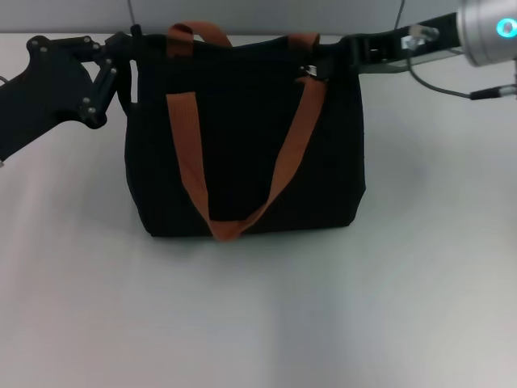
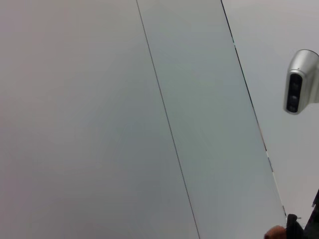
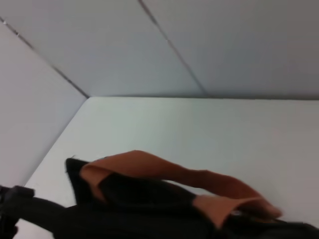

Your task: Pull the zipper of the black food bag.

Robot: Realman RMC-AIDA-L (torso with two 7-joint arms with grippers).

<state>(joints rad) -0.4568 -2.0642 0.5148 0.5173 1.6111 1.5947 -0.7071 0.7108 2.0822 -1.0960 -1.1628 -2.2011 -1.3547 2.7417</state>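
The large boxy black fabric food bag [image 1: 242, 145] with orange-brown webbing strap handles [image 1: 295, 149] stands upright on the white bench [image 1: 258, 315]. The left gripper [image 1: 128, 61] is pressed against the bag's upper corner on that side; whether its fingers grip anything cannot be told. The right gripper [image 1: 335, 50] reaches the bag's opposite top corner, beside the small silver metal zipper pull [image 1: 310, 71]; its fingers are hidden.

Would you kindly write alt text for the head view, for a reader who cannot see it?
A black food bag with orange straps stands on a white table. The left hand reaches its upper left corner, the right hand its upper right, near the silver zipper.
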